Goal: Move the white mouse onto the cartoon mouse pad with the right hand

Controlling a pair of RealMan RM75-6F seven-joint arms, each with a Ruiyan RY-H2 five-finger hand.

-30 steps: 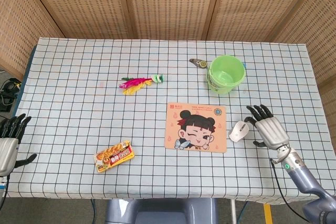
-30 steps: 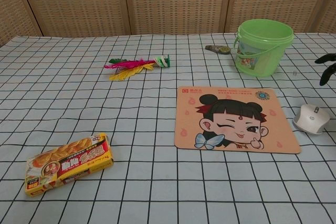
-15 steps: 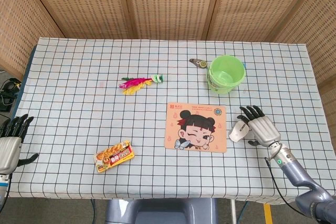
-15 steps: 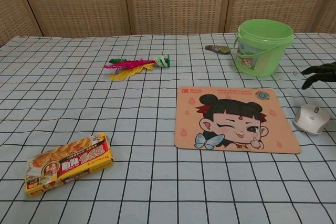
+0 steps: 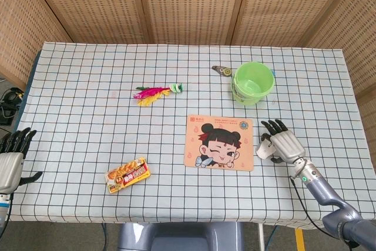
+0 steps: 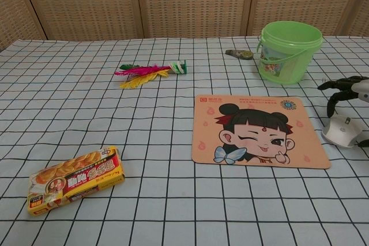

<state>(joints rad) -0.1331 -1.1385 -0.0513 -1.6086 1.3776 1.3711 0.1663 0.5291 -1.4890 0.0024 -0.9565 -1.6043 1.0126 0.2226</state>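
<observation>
The white mouse (image 5: pixel 265 149) (image 6: pixel 341 130) lies on the checked cloth just right of the cartoon mouse pad (image 5: pixel 219 142) (image 6: pixel 258 131), off the pad. My right hand (image 5: pixel 281 140) (image 6: pixel 349 90) is down at the mouse with its thumb and fingers around it. Whether the fingers touch the mouse I cannot tell. My left hand (image 5: pixel 10 158) waits at the table's near left edge, fingers apart and empty.
A green bucket (image 5: pixel 252 83) (image 6: pixel 287 51) stands behind the pad, with a small tape measure (image 5: pixel 222 71) beside it. A feather toy (image 5: pixel 156 93) (image 6: pixel 149 71) lies at mid table. A snack packet (image 5: pixel 127 174) (image 6: pixel 75 180) lies near the front left.
My right hand has moved left and down, from beside the mouse to around it. The mouse and the left hand have stayed where they were.
</observation>
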